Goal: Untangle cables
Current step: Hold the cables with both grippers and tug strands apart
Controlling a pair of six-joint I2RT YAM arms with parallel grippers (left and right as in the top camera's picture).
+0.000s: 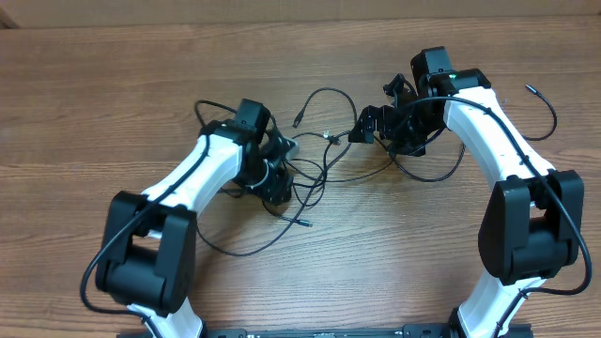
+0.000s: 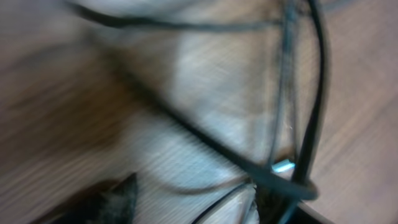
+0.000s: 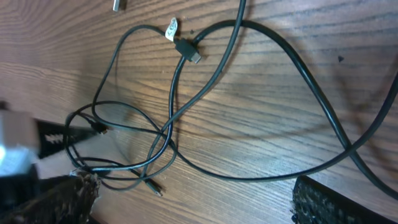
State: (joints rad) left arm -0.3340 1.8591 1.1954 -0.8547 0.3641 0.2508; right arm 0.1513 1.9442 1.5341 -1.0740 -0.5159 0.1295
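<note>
Wooden table [image 1: 84,84]: brown grain fills the overhead view, with both white-and-black arms reaching in from the near edge.
Cables [image 1: 315,160]: thin black cords lie in a loose tangle at mid-table between the two arms, loops crossing one another, several small plug tips pointing outward.
Stray end [image 1: 549,117]: the end of a thin black cord curves on the far right, beside the right arm, the cord running behind the arm into the knot.
Left gripper [image 1: 272,183]: down on the left side of the tangle, right over the crossing strands. Its wrist camera is blurred and filled with cords at very close range, with one dark finger [image 2: 112,199] at the bottom edge; whether the jaws grip a strand cannot be told.
Right gripper [image 3: 196,183]: spread wide, one finger [image 3: 74,193] low left and the other at low right, nothing held between them.
Plug [image 3: 189,51]: a black connector with a small white tag [image 3: 172,28] lies flat on the wood, its cord looping down into the knot.
Small tip [image 3: 153,188]: a slim plug end rests on the table near the right gripper's left finger.
</note>
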